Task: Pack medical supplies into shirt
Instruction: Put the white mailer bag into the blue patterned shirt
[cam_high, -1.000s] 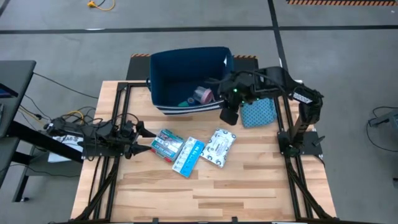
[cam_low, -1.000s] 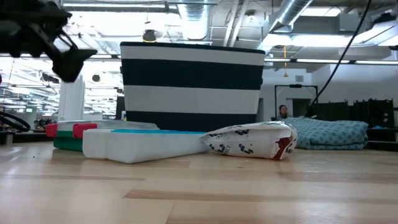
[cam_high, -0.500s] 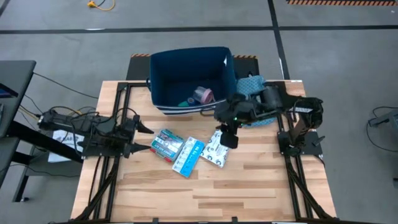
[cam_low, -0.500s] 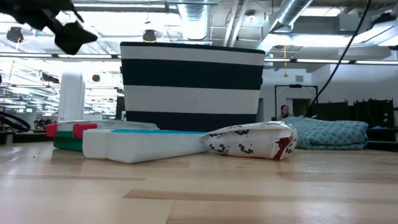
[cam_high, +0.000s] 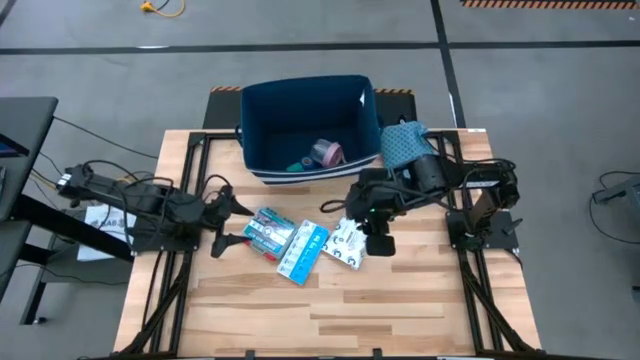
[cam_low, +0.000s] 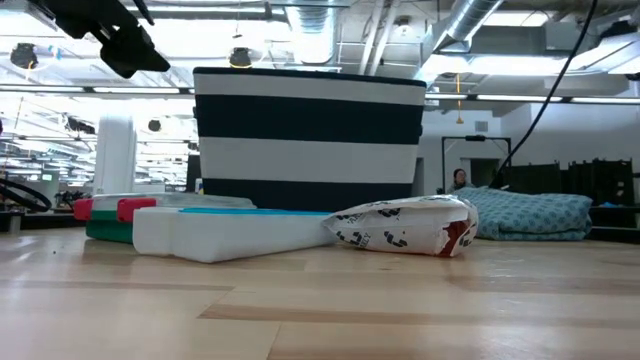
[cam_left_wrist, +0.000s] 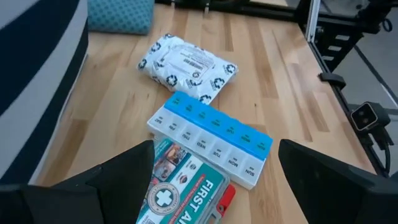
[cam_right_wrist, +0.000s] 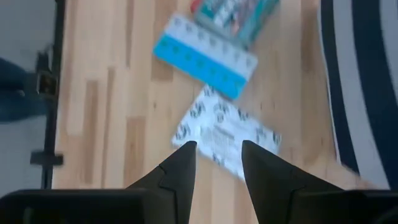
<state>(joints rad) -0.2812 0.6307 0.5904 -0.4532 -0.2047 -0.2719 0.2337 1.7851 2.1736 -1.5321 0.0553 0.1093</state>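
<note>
First-aid box (cam_high: 268, 231), blue-topped pill organizer (cam_high: 303, 250) and white printed pouch (cam_high: 346, 243) lie flat in a row on the bench — a pinkish cup and a small green item sit in the bin.

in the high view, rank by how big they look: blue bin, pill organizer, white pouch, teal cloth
1. Blue bin, clearly largest.
2. Teal cloth, though the right arm covers part of it.
3. Pill organizer and white pouch look about alike; the right arm also hides part of the pouch, so I won't rank them.

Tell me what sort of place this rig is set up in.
Probably a large industrial lab or workshop hall: exposed ducts and strip lights overhead, a bare grey concrete floor around the wooden table, and open space stretching far behind it.
</note>
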